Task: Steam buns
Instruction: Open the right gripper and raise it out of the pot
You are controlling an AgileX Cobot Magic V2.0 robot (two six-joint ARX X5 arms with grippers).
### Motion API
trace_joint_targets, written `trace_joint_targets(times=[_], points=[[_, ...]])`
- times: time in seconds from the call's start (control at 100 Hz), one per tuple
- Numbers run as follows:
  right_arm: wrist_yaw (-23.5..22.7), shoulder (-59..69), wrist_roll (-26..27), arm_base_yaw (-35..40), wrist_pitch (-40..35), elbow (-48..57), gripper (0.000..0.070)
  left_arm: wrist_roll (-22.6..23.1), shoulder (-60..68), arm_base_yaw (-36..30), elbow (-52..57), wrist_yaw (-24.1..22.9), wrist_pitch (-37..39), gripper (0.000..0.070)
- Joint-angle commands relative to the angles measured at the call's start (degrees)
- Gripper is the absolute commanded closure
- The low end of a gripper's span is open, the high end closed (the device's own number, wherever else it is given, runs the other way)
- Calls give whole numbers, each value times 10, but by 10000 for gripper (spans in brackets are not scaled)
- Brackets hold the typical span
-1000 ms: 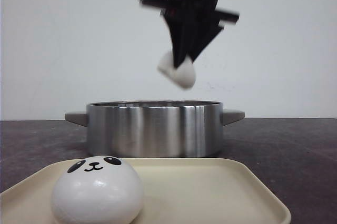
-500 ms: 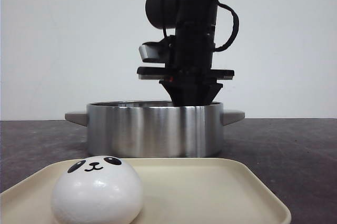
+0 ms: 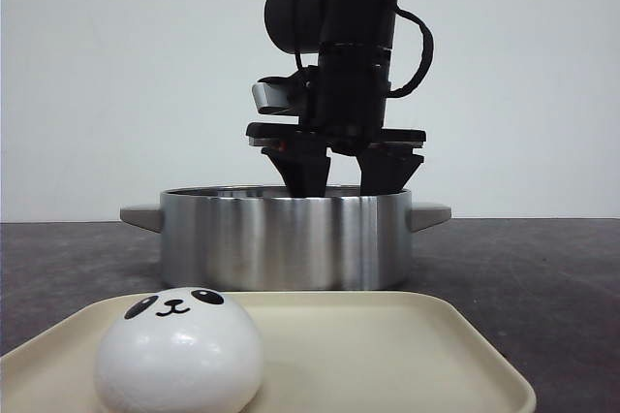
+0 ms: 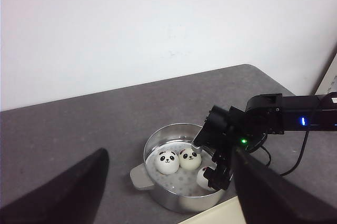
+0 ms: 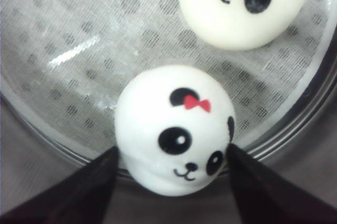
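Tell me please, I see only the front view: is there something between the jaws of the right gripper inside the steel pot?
Observer: Yes. The right wrist view shows a glossy white panda-face bun with a red bow lying between the open jaws of the right gripper.
Operator: Does it hang in the air, or does it rest on something?
Observer: It rests on the white perforated steamer mesh, close to the wall of the round stainless-steel pot.
Operator: How many buns does the pot hold in total?
Observer: Three. The left wrist view shows two more white panda buns side by side, apart from this one.
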Motion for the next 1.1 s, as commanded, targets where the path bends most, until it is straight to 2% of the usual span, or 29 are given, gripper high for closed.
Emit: trace_joint_targets(times=[0.0,0.15,0.42,0.46,0.5,0.59,0.71,0.83,0.88,0.97,1.09], points=[[-1,14,7,5,-6,11,252,-1,4,-5,13,-1,-15,276],[-2,13,6,5,-14,42,194,-1,4,-5,13,-1,-15,276],[-7,13,4,7,-66,224,201,-3,4,-5,5,-1,-15,276],[-19,12,3,9,-80,254,248,-12,4,-5,-1,-1,-15,276],[-28,4,2,11,-90,278,349,-27,4,-5,-10,0,-15,276],[-24,-40,2,22,-83,293,694,-64,3,-5,-47,19,-17,276],[29,-121,-12,55,-65,293,689,-99,-4,-5,-130,78,-18,276],[139,-214,-46,105,-51,293,689,-108,-16,-5,-238,81,-10,276],[169,-253,-68,131,-53,293,689,-122,-22,-5,-287,84,6,276],[188,-319,-83,177,-72,293,689,-141,-32,-5,-379,117,50,269],[202,-395,-78,227,-103,293,690,-159,-30,-5,-488,176,115,265]])
